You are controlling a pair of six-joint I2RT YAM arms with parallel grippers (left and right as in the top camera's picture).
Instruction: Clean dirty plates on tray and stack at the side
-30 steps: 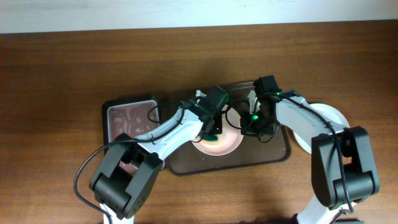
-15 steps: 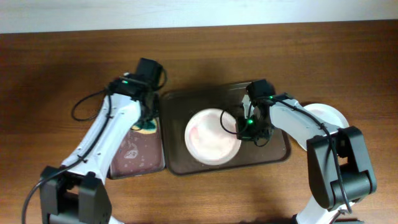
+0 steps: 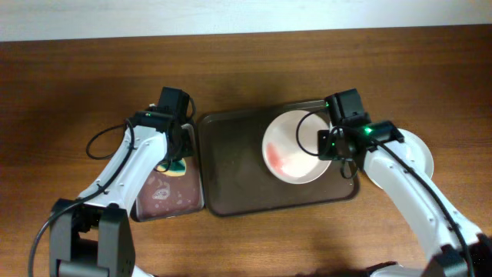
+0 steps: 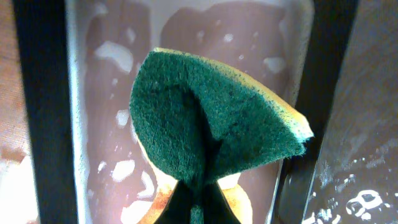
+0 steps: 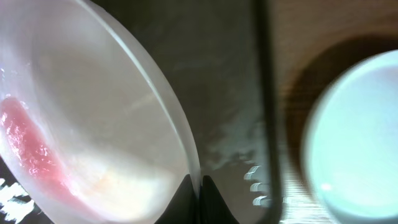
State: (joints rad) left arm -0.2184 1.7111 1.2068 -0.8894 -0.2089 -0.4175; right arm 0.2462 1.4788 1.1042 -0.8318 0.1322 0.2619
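Step, as judged: move plate (image 3: 292, 150) to the side stack. Right gripper (image 3: 327, 142) is clenched on its right rim. Drain pink residue over tray (image 3: 231, 188) first, then lower onto white plate (image 3: 421, 150). Held plate sits tilted above the tray's right half, whitish, 1 red pool. Left gripper (image 4: 198, 193) clamps green sponge (image 4: 211, 124)

2 plates are in view: 1 smeared plate (image 3: 296, 148) with 1 pink streak inside it, and 1 plain plate (image 3: 421, 158). Whether the plain plate is a single plate or a stack of several cannot be told. There are 2 trays on the 1 tabletop (image 3: 77, 77): 1 brown tray (image 3: 238, 185) and 1 black tray (image 3: 135, 209) with a pinkish inside. There is 1 sponge (image 4: 211, 124), with 1 green face and 1 yellow face. There are 2 arms, 1 left arm (image 3: 131, 173) and 1 right arm (image 3: 407, 192).
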